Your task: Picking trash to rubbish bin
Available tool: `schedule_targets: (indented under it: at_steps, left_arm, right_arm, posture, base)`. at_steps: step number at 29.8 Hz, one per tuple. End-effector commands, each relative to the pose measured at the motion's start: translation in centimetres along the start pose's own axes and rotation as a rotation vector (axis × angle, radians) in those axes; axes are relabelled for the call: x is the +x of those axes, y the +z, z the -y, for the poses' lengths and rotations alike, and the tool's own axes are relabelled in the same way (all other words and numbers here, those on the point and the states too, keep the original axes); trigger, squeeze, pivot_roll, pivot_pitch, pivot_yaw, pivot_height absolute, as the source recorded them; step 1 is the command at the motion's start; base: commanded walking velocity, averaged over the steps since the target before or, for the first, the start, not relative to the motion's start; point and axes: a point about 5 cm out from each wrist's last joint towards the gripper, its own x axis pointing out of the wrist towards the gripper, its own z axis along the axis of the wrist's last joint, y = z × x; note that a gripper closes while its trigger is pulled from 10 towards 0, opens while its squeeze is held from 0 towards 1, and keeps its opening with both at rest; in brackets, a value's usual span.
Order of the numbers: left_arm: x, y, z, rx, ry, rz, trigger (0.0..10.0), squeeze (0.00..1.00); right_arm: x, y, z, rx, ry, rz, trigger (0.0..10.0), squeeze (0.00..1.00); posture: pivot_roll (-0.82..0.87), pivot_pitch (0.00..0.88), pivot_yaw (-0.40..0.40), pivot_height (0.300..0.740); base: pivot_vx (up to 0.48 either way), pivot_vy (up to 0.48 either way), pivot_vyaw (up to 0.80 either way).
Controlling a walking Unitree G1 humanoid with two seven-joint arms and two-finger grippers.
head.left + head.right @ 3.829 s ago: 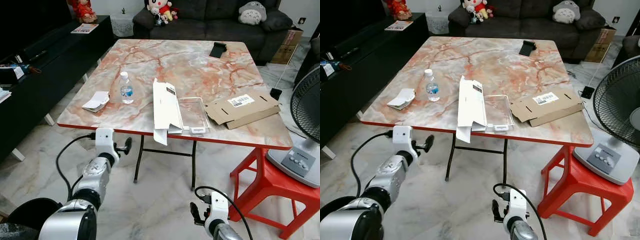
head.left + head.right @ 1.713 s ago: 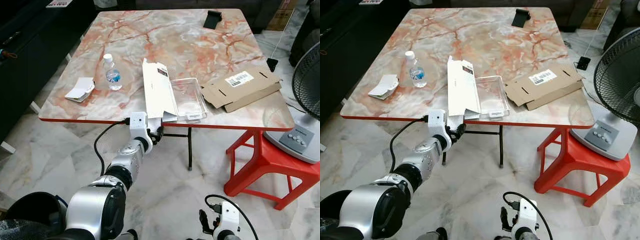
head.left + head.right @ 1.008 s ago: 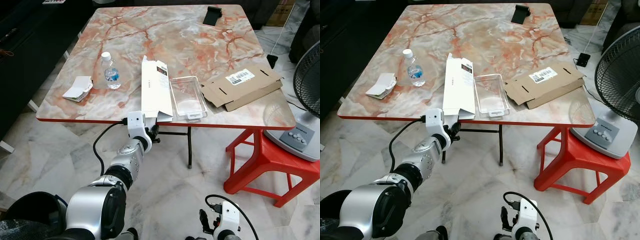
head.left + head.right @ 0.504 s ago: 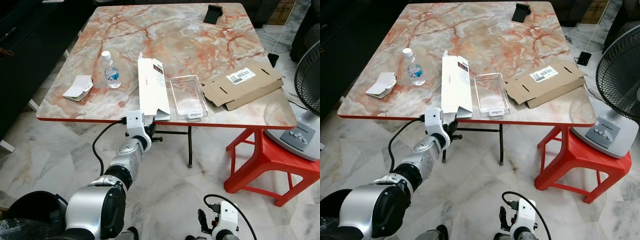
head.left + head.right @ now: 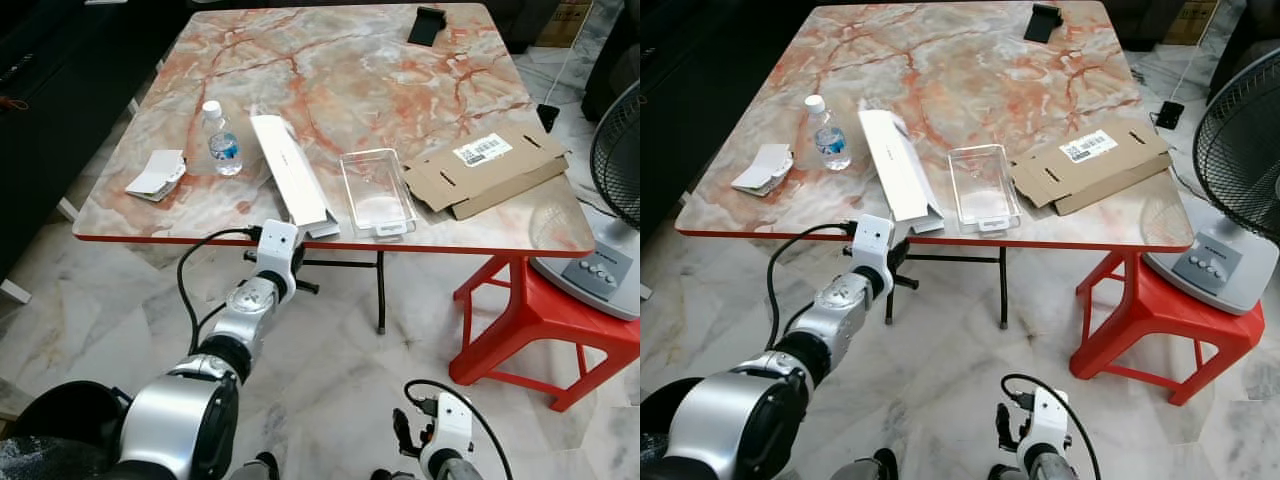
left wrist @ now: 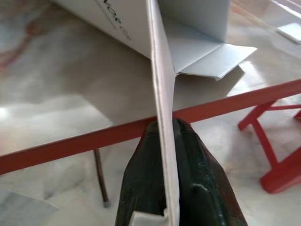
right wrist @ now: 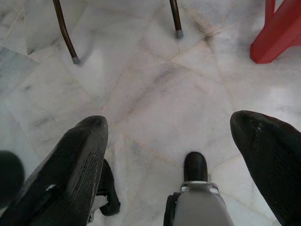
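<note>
A long white carton (image 5: 290,181) lies slantwise on the marble table (image 5: 400,90), its near end at the front edge. My left gripper (image 6: 164,128) reaches up from below that edge and is shut on the carton's white end flap (image 6: 160,84), which stands on edge between the black fingers (image 6: 141,160). My right gripper (image 7: 169,141) hangs low over the floor, open, with nothing between its fingers. Other loose items on the table are a small water bottle (image 5: 222,141), a folded white paper packet (image 5: 156,175), a clear plastic tray (image 5: 377,190) and a flattened brown cardboard box (image 5: 486,168).
A black flat object (image 5: 430,23) lies at the table's far edge. To the right stand a red plastic stool (image 5: 530,320) and a fan (image 5: 612,200). A dark low cabinet (image 5: 50,90) runs along the left. Marble floor (image 5: 340,370) lies before the table.
The white carton has swung round on the table; its far end has moved left toward the bottle and it now lies slantwise and narrower. My left gripper stays shut on its flap.
</note>
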Motion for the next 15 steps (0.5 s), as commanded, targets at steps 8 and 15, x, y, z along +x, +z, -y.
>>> schedule_targets:
  at_steps: [8, 15]
  left_arm:
    - [-1.4, -1.8, -1.6, 0.097, -0.009, -0.018, 10.0, 0.0]
    - [-1.9, -2.4, -1.5, 0.14, -0.063, -0.019, 10.0, 0.0]
  right_arm:
    - [0.1, -0.3, -0.8, 0.001, 0.016, -0.031, 10.0, 0.0]
    - [0.1, -0.4, -0.8, -0.004, 0.017, -0.038, 10.0, 0.0]
  posture:
    - [0.04, 0.099, 0.055, 0.74]
    - [0.05, 0.082, 0.058, 0.74]
  base:
    - [0.0, 0.0, 0.0]
    - [0.0, 0.0, 0.0]
